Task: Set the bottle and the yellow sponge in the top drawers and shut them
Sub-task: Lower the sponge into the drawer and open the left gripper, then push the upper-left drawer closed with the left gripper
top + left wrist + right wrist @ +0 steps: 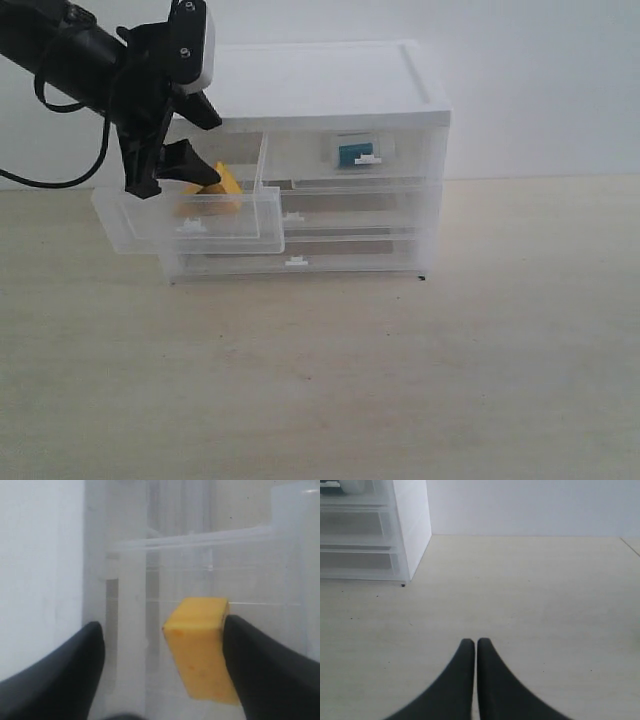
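The yellow sponge [222, 186] [200, 650] is tilted inside the pulled-out left top drawer [150, 228]. My left gripper [178, 181] [162, 630] hangs over that drawer, open. The sponge rests against one finger [260, 665], and a wide gap separates it from the other finger. The bottle [354, 153] lies in the right top drawer [410, 160], which is pushed in; its teal label shows through the front. My right gripper [476, 643] is shut with nothing in it, well above the bare table beside the cabinet [412, 535], and is out of the exterior view.
The white-topped cabinet [320, 80] stands at the back of the light wooden table [350, 380], against a white wall. Its two full-width lower drawers [340, 262] are pushed in. The left arm [70, 55] and its cable reach in from the upper left.
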Robot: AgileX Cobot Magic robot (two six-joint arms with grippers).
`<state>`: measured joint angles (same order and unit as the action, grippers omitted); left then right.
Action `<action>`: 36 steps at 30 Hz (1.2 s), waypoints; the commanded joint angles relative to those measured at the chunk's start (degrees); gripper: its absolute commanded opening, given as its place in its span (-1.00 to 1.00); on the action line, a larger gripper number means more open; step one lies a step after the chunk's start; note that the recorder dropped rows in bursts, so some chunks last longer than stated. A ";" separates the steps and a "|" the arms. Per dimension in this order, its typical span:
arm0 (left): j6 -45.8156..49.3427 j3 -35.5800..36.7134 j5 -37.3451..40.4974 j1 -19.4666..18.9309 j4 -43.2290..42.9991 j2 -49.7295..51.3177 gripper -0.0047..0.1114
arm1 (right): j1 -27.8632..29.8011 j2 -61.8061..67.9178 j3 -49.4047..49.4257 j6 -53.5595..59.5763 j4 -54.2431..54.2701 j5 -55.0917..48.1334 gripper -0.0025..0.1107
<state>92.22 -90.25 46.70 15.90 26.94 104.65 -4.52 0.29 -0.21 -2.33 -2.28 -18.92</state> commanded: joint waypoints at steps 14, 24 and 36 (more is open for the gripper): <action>-38.06 -0.43 8.53 -0.32 -9.99 -11.63 -0.84 | -0.05 -0.29 0.21 -0.25 0.06 0.47 -0.96; -37.04 4.00 23.27 -0.08 -5.43 -12.17 -0.84 | -0.05 -0.29 0.21 -0.25 0.06 0.47 -0.96; -37.46 9.65 20.91 -0.08 -6.17 -8.18 -0.84 | -0.05 -0.29 0.21 -0.25 0.06 0.47 -0.96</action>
<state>55.60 -80.84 69.26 15.86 19.88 95.25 -4.52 0.29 -0.21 -2.55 -2.28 -18.92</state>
